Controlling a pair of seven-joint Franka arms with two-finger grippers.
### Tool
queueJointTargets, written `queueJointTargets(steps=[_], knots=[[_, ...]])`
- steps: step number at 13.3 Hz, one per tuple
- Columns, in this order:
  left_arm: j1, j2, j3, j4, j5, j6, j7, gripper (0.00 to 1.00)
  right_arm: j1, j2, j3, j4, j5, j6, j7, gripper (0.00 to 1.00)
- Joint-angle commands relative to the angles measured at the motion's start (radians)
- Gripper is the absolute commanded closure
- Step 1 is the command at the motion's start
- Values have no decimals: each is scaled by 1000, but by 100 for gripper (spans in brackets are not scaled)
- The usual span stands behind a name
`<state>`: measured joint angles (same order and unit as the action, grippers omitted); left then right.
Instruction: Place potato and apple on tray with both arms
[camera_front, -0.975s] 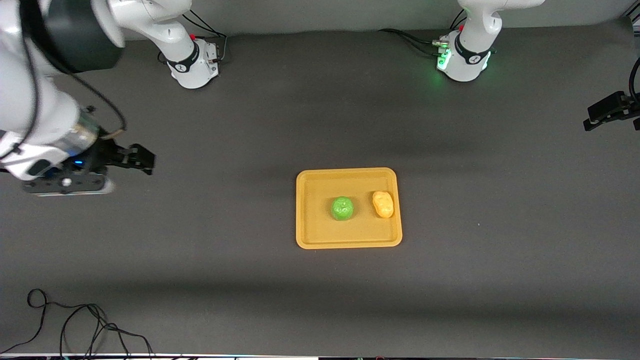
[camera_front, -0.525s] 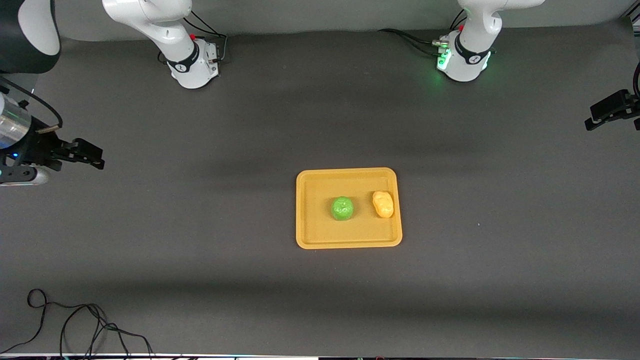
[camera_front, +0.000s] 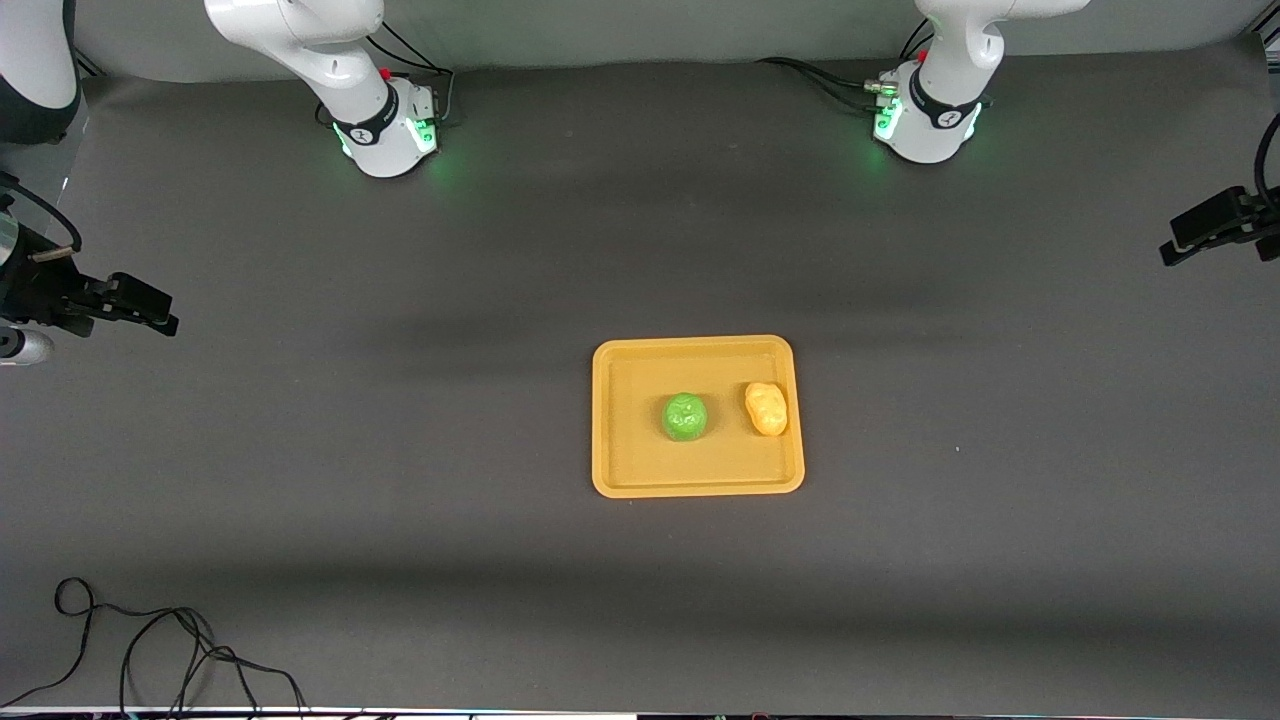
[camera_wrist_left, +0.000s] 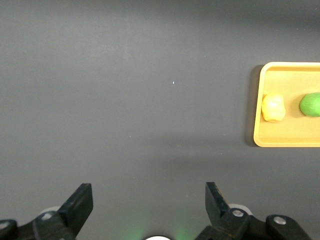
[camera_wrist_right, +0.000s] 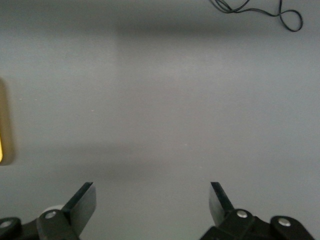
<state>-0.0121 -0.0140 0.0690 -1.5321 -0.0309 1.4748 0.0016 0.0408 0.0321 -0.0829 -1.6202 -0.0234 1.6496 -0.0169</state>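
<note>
The yellow-orange tray (camera_front: 620, 470) lies on the dark table mat. The green apple (camera_front: 685, 417) sits on it near its middle. The yellow-orange potato (camera_front: 766, 409) lies on it beside the apple, toward the left arm's end. My left gripper (camera_front: 1190, 238) is open and empty, high over the left arm's end of the table. Its wrist view shows the tray (camera_wrist_left: 280, 139), the potato (camera_wrist_left: 273, 107) and the apple (camera_wrist_left: 311, 104) beyond its own open gripper (camera_wrist_left: 148, 202). My right gripper (camera_front: 135, 305) is open and empty over the right arm's end; its own gripper (camera_wrist_right: 152, 204) shows over bare mat.
A black cable (camera_front: 150, 650) coils on the mat near the front camera at the right arm's end, and shows in the right wrist view (camera_wrist_right: 260, 11). Both arm bases (camera_front: 385, 125) (camera_front: 925, 115) glow green.
My right arm has drawn back from the mat toward its end of the table. Its base light has turned green. The left gripper shifted slightly. The apple and potato have not moved.
</note>
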Motion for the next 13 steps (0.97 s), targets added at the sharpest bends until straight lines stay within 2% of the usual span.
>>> queueJointTargets(steps=[1,13], knots=[[-25,34,-27,18,-1,4,-57,0,1,-25,-12,-26,28,10,-21,0],[-19,36,-40,10,-7,24,-64,0,-1,-12,-12,-20,28,-5,-18,0]])
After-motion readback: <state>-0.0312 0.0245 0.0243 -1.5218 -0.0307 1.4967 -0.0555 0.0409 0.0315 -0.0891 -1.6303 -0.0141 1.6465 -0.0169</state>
